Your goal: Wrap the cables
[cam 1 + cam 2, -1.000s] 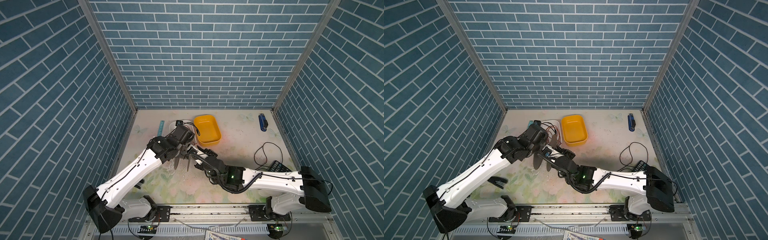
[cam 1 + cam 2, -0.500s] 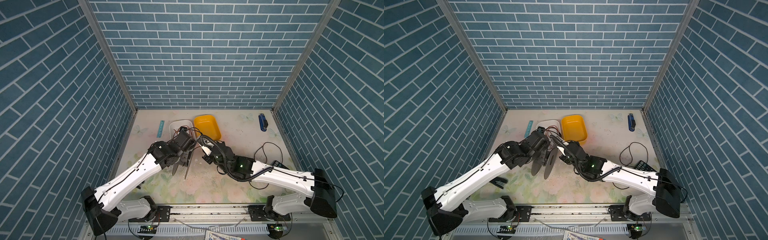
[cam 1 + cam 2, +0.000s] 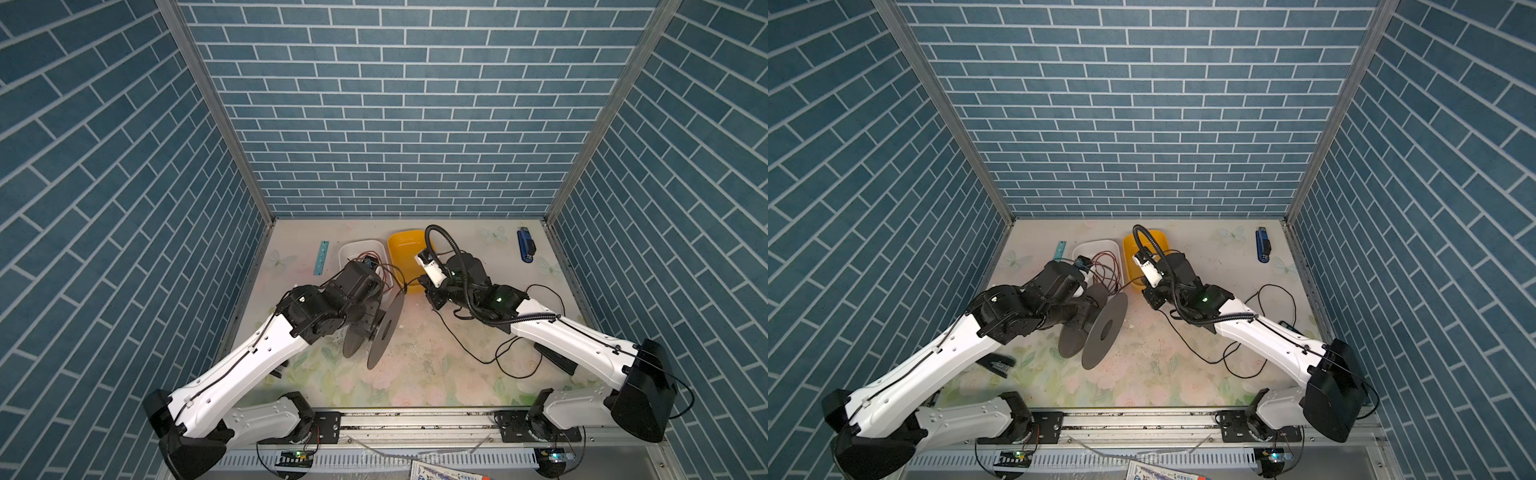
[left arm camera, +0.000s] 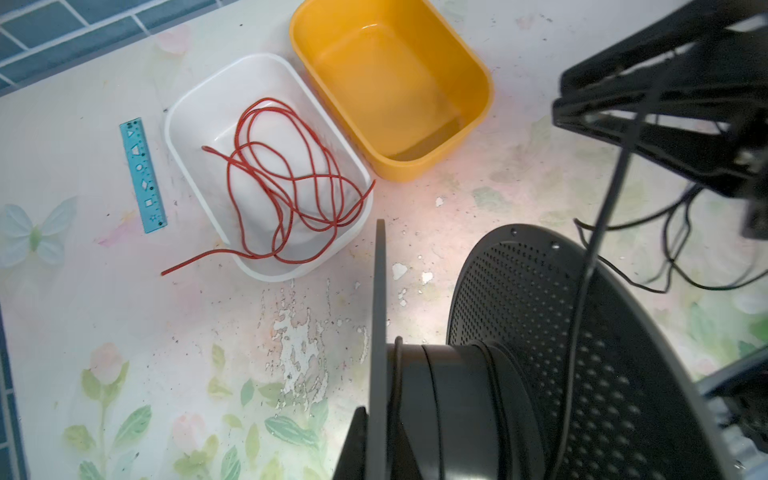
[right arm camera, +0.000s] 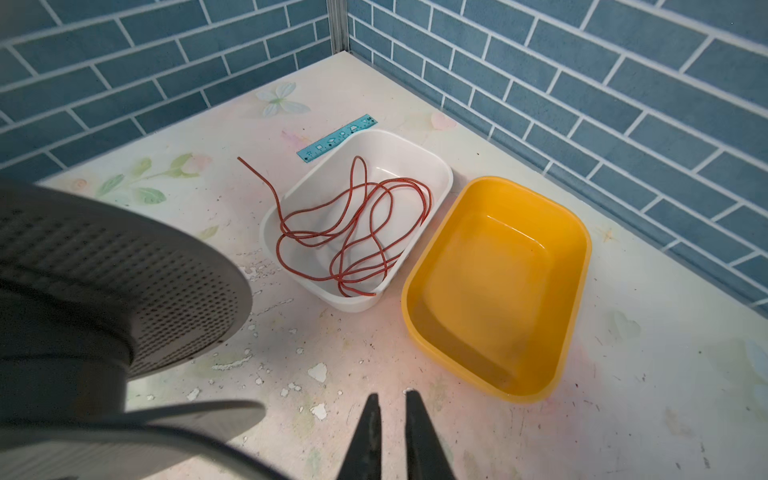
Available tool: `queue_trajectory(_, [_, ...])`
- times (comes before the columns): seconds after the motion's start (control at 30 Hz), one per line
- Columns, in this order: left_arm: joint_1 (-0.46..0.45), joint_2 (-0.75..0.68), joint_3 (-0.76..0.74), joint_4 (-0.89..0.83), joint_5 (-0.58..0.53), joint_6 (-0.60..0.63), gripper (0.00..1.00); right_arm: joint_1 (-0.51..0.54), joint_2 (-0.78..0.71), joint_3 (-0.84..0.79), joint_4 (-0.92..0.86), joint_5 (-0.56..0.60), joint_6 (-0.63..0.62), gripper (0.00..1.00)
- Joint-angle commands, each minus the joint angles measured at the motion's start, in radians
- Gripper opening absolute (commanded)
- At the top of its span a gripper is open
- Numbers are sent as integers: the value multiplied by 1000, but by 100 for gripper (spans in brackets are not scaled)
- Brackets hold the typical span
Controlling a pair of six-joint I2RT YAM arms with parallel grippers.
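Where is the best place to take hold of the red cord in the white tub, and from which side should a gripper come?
Grip the red cord at its free end, which trails over the white tub rim onto the table. Come from above, jaws across the cord; the tangled loops inside would probably lift together.

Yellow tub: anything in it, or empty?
Empty. The yellow tub shows only its bare floor in both wrist views; the red cord lies in the white tub.

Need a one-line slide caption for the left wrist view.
Left wrist view: black spool with black cable running onto it, red wire in white tub beside empty yellow tub.
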Motion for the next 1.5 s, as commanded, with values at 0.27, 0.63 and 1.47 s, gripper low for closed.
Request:
queue_trajectory(0.27, [104, -2, 234, -43, 265, 34, 0, -127, -18, -173, 192, -305, 167, 25])
queue_trajectory(0.63, [174, 49, 365, -76, 331, 25, 0, -129, -98, -369, 369, -292, 217, 44])
queue_trajectory(1.47, [395, 96, 362, 17, 570, -36, 0, -93, -258, -594, 445, -33, 291, 0])
